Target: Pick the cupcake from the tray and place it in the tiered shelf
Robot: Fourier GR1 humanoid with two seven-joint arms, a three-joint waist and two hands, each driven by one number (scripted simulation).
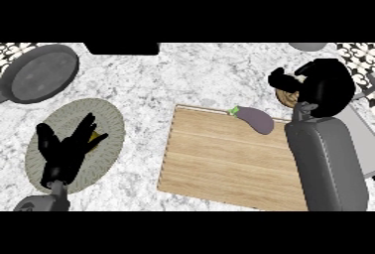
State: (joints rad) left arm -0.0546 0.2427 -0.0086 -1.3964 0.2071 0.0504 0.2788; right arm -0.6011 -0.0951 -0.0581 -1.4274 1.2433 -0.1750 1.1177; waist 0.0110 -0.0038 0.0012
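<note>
My right hand is at the upper right, past the far right corner of the wooden tray. Its fingers are curled over a brown cupcake, of which only a small ridged part shows below them. Just right of the hand and forearm is a pale grey surface with a thin bar, the tiered shelf, mostly hidden by the arm. My left hand rests open, fingers up, over an olive-grey plate at the left.
A purple eggplant lies on the tray's far edge, close to the right hand. A dark frying pan sits at the upper left. Something small and yellow shows on the plate beside the left hand's fingers. A black object stands at the top edge.
</note>
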